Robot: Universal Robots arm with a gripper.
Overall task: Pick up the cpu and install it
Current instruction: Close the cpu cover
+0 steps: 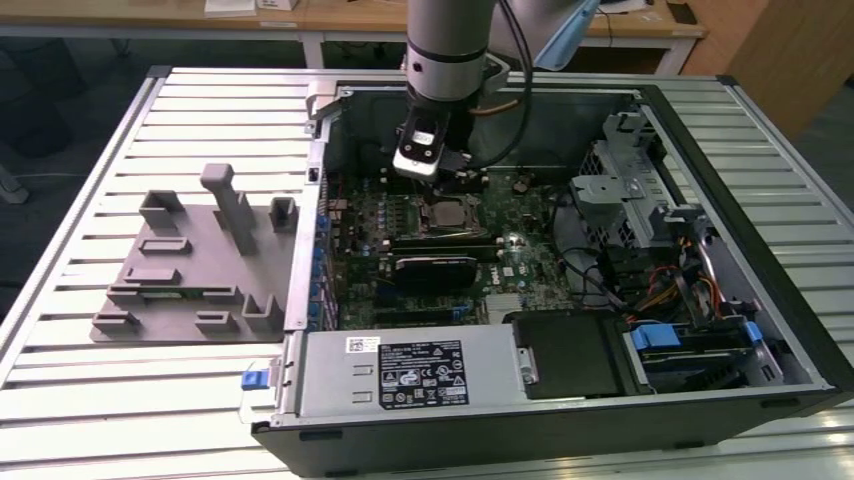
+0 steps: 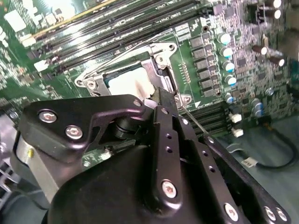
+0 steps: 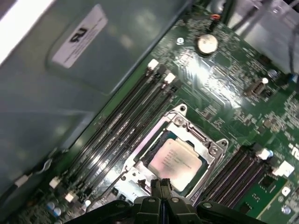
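Labels come first in the exterior view: a white-and-black printed label (image 1: 424, 372) lies on the power supply (image 1: 334, 375) at the near end of the open computer case (image 1: 747, 250), and I cannot make out its print. The cpu (image 1: 447, 212) sits flat in its socket on the motherboard (image 1: 527, 255). The gripper (image 1: 458, 176) hangs just above the socket's far edge. A grey fixture plate (image 1: 187, 270) lies on the slatted table (image 1: 80, 400) toward the exterior view's left.

In the second wrist view the cpu (image 2: 126, 83) glares white inside the socket frame (image 2: 161, 58), and the gripper (image 2: 159, 99) is just over its edge.

In the first wrist view a white sticker (image 3: 79, 35) with a dark logo is on the case wall. The cpu (image 3: 180, 161), with faint unreadable print, lies seated in the silver frame (image 3: 180, 119) beside the memory slots (image 3: 126, 121). The gripper (image 3: 161, 185) has its fingers pressed together, grasping nothing, just beside the chip's edge.
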